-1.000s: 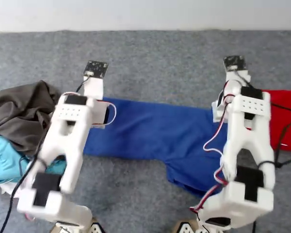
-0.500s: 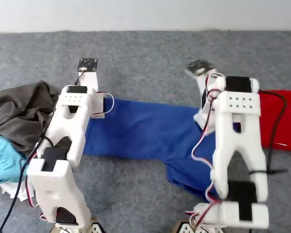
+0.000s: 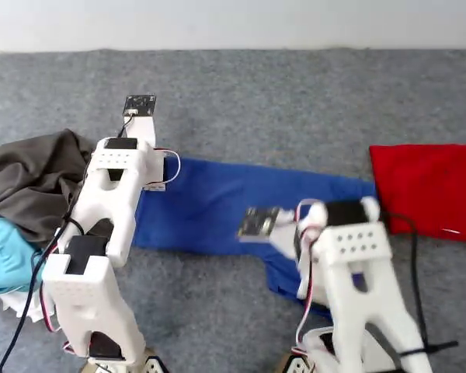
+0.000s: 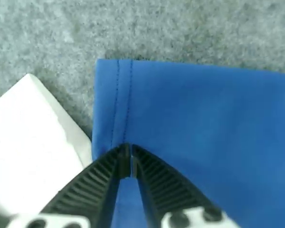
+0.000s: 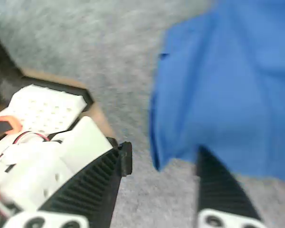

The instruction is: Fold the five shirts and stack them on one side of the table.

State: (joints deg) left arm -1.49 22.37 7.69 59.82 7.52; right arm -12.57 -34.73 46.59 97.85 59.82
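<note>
Grey felt covers the table (image 3: 241, 85) up to a white wall; across its middle lies the blue shirt (image 3: 217, 206), stretched sideways between the two arms. The right arm (image 3: 349, 249) has pulled back over the last second. It stood reaching out at the shirt's far right end, beside the red shirt (image 3: 431, 186); it then lifted and turned; its wrist now hangs over the blue shirt's near right part, close to its own base. With that arm out of the way, the red shirt shows whole, a flat folded rectangle at the table's right side. The left arm (image 3: 109, 210) has edged a little forward and otherwise kept its place at the shirt's left end.

The left gripper (image 4: 131, 164) is pinched tight on the blue cloth (image 4: 204, 123) right by the stitched hem, the jaws meeting with the fabric between them. The right gripper (image 5: 165, 154) is spread wide with nothing clamped; the shirt's rumpled near edge (image 5: 237, 85) lies beyond its fingers.

My reading is that the right arm has given up the far corner and is lining up on the loose near flap, while the left end stays pinned; the fold of this shirt is not yet made.

The blue shirt is a long band, smooth along the far edge and at the left hem; at the near right a flap sags out of line with soft creases. A grey shirt (image 3: 31, 183) and a teal one (image 3: 4, 256) sit heaped at the left, unfolded; so most of the task remains.
</note>
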